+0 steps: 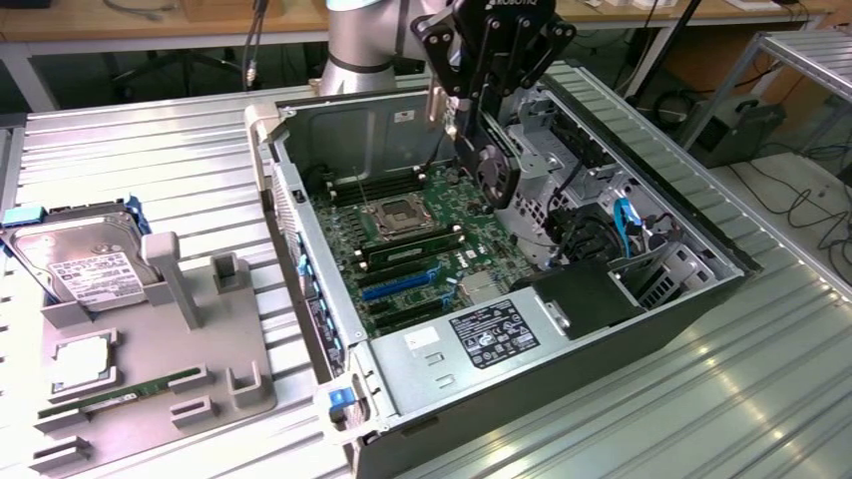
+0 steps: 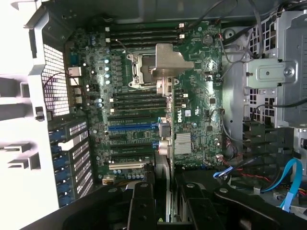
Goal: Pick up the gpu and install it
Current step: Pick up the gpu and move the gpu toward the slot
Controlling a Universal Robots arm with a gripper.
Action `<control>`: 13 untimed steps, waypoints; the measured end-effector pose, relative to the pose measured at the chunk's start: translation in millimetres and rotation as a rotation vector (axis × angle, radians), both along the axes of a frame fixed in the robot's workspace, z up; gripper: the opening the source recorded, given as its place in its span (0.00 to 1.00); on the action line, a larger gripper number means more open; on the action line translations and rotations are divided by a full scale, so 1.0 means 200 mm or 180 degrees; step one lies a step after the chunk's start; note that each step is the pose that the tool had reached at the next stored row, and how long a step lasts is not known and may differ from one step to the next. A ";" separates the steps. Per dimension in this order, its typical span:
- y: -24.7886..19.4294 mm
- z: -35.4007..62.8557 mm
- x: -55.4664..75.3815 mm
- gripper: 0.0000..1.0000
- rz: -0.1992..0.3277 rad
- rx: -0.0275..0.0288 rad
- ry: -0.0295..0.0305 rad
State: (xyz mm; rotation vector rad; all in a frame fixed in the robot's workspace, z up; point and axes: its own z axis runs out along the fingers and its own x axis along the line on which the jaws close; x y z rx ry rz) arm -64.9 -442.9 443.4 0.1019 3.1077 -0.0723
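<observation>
Overhead arm [image 1: 357, 45] reaching down; hand [image 1: 469, 115] vertical, fingers clamped on gpu [image 1: 496, 170].

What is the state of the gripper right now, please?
Gripper: closed, holding the flat black gpu card with a round fan over the open grey computer case.

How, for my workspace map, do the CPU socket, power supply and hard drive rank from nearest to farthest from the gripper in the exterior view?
1. CPU socket: on the motherboard, closest to the gripper holding the gpu.
2. Power supply: at the case's end toward the camera.
3. Hard drive: outside the case, on the tray at the exterior view's left.
</observation>
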 end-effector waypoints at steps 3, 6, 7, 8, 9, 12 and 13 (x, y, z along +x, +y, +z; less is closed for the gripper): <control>0.003 0.000 0.01 0.26 0.0000 -0.0002 0.0000; 0.007 0.000 0.02 0.26 0.0001 -0.0006 0.0000; 0.009 0.000 0.03 0.26 0.0001 -0.0007 0.0000; 0.010 0.000 0.03 0.26 0.0001 -0.0008 0.0000; 0.011 0.000 0.03 0.26 0.0001 -0.0009 0.0000; 0.012 0.000 0.04 0.26 0.0001 -0.0011 0.0000; 0.012 0.000 0.04 0.26 0.0002 -0.0012 0.0000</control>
